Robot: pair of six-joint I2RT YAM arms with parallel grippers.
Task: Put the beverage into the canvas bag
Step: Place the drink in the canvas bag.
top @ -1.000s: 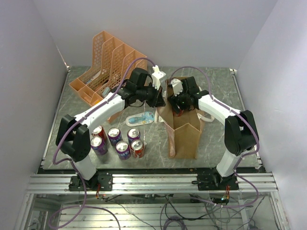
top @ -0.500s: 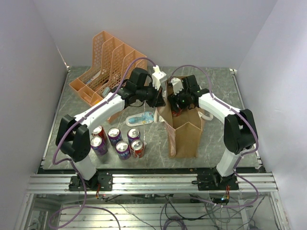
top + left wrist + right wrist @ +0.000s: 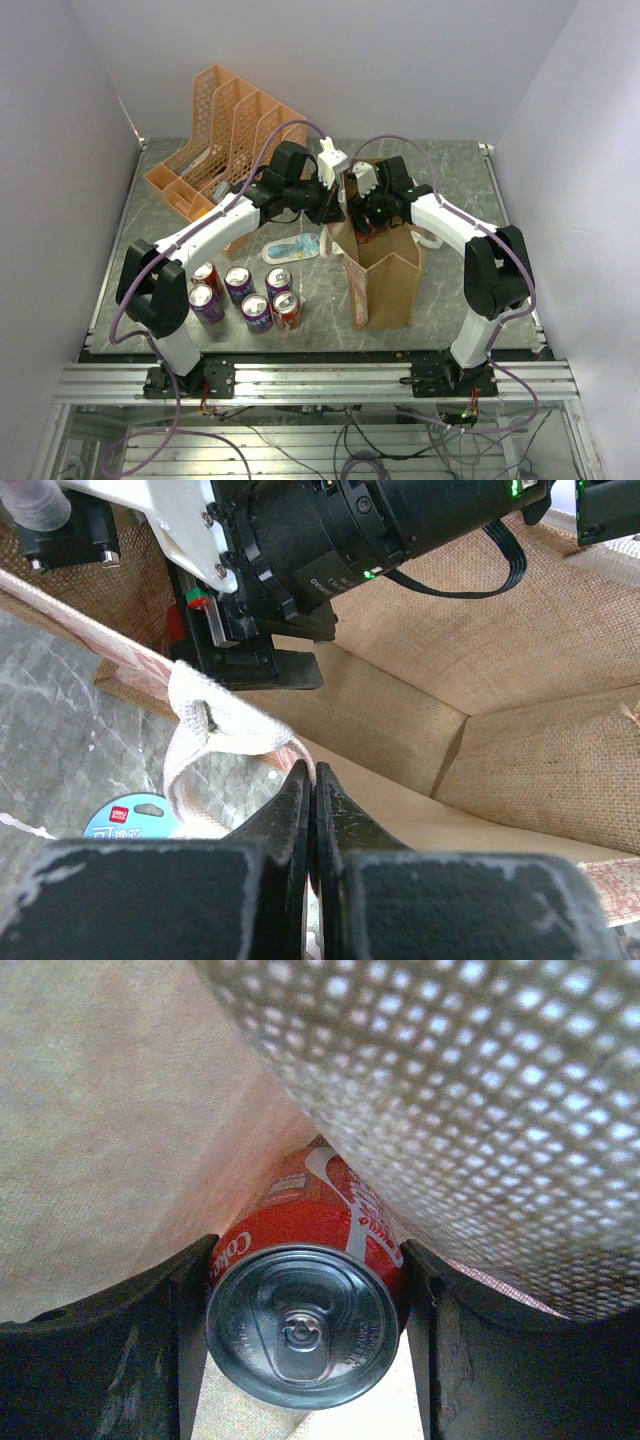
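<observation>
One red can (image 3: 305,1280) (white "Coke" lettering) sits clamped between the right jaws.

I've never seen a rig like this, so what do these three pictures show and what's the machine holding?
Two robot arms are bolted to a table. One picture looks down from above; the other two come from a camera on each wrist. The left gripper is shut, pinching the rim of the canvas bag beside its white strap. The right gripper holds a red can inside the bag. On the table: a cluster of cans, an orange mesh organiser and a blue-labelled packet.
</observation>
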